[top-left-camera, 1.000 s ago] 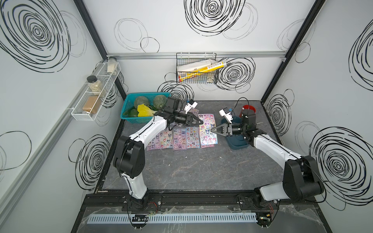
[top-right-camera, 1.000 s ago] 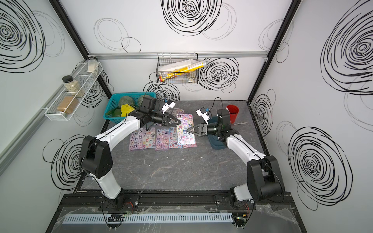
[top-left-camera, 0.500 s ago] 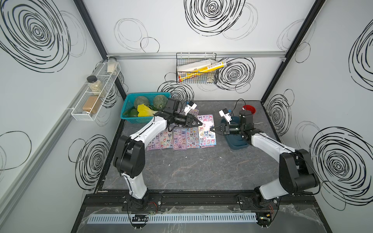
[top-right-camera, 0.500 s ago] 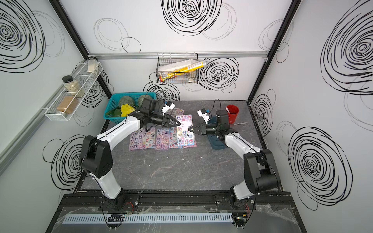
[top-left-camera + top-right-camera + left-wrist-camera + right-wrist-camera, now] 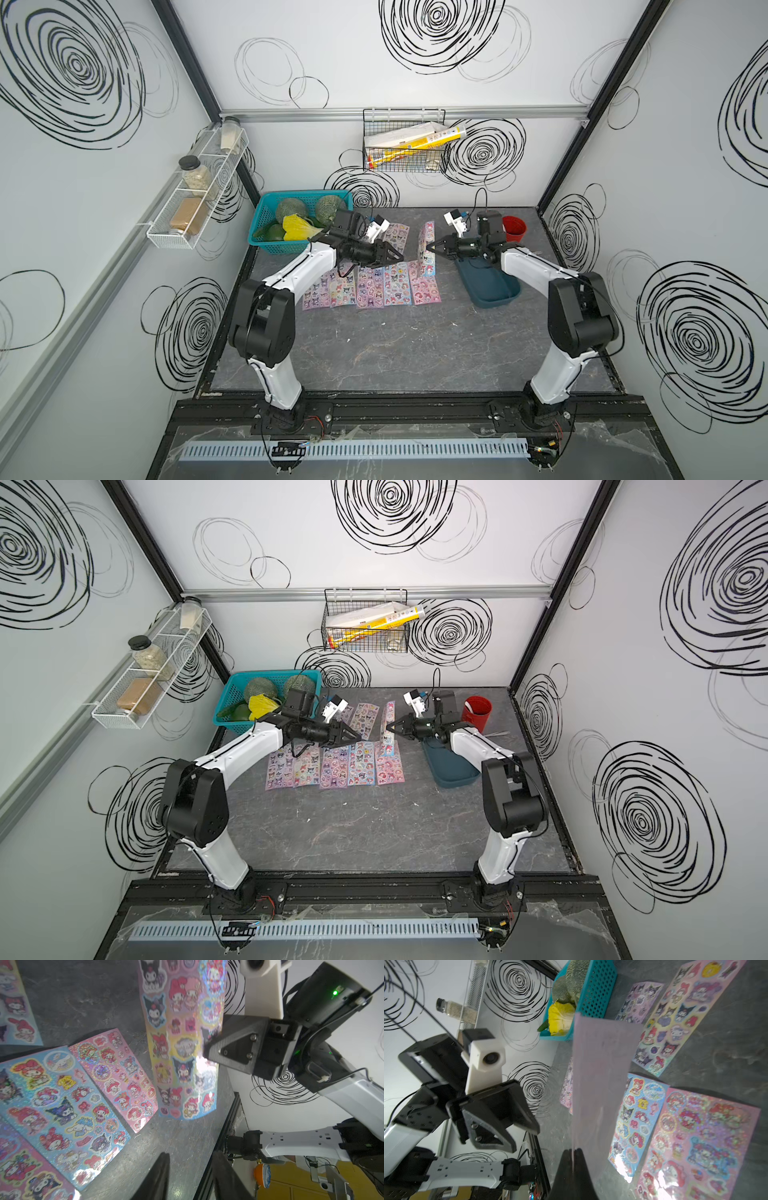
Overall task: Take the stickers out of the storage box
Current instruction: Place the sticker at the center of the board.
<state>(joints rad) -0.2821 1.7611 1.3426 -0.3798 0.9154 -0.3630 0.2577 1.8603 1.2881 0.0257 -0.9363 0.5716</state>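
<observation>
Right gripper (image 5: 573, 1150): jaws fully closed. The fingers (image 5: 564, 1167) pinch one edge of a single sticker sheet (image 5: 600, 1076), with no gap between them in the right wrist view. The held sheet stands upright on its long axis, pale back toward the right wrist camera and printed face (image 5: 182, 1043) toward the left one. It bows slightly. Its lower edge is in the air, above the table.

Left gripper (image 5: 191, 1153): jaws apart, with a clear gap between the two fingers (image 5: 160, 1176). Nothing is between them and they touch nothing. It hangs above the table (image 5: 415, 345), pointing at the held sheet, close to it but apart. Both top views show the two grippers tip to tip with the sheet between them (image 5: 427, 245) (image 5: 388, 725).

The other stickers (image 5: 370, 286) lie flat on the table in a side-by-side row under the left arm, edges touching or slightly overlapped. Two more sheets lie flat farther back, apart from the row.

Storage box (image 5: 490, 286): on the table right of the row, well apart from it, under the right forearm. The part that shows holds no sheets.

A blue basket (image 5: 299, 224) sits at the back left and a red cup (image 5: 514, 228) at the back right.
</observation>
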